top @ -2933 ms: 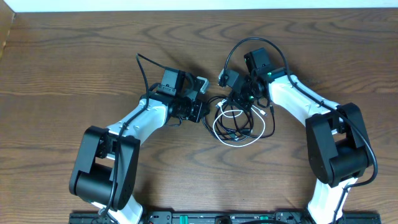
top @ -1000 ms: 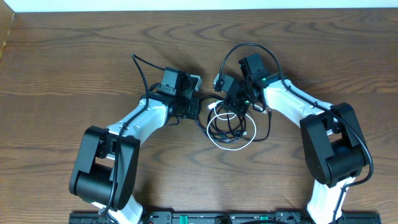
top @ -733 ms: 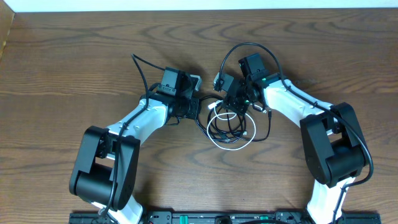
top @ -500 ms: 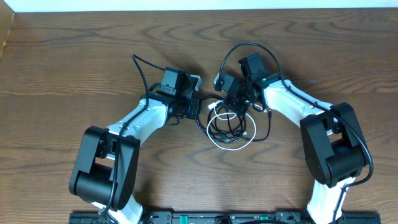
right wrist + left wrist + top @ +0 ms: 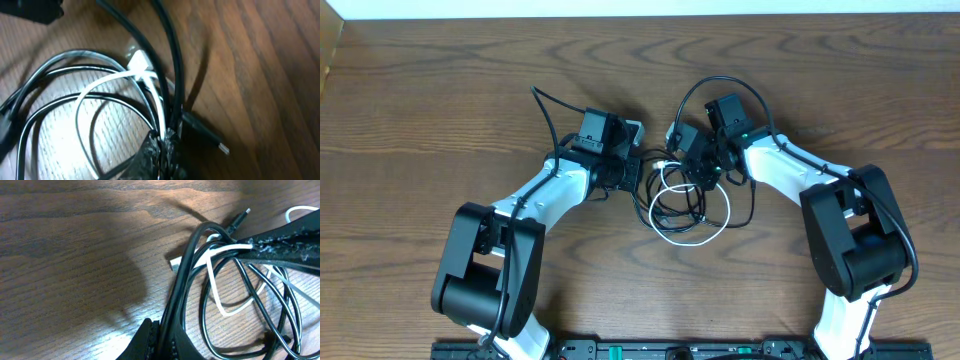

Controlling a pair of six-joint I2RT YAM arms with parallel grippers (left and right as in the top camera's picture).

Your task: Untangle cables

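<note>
Starting on the left: the left claw (image 5: 162, 337) is pressed together on the black cable (image 5: 182, 287), which runs doubled straight up out of its fingers towards the knot. That claw sits at the left rim of the bundle (image 5: 688, 205), on the side facing the far edge of the table (image 5: 440, 100).

Middle of the table now, and there is the tangle itself. It is well clear of every edge, and its black and white loops sag from the two claws towards the near edge. The white cable (image 5: 227, 247) threads across the black loops, its pale plug lying just left of them.

Over to the right: the right claw (image 5: 161, 145) is clamped tight at the top of the bundle. By the look of the wrist view it pinches both white and black strands together, with a small black plug (image 5: 205, 135) lying loose just beside it.

So both claws hold the tangle side by side, near each other, and the line between them runs left to right. A pull apart would go along that line. My read is that the right grip on both colours could drag the knot rather than free it.
</note>
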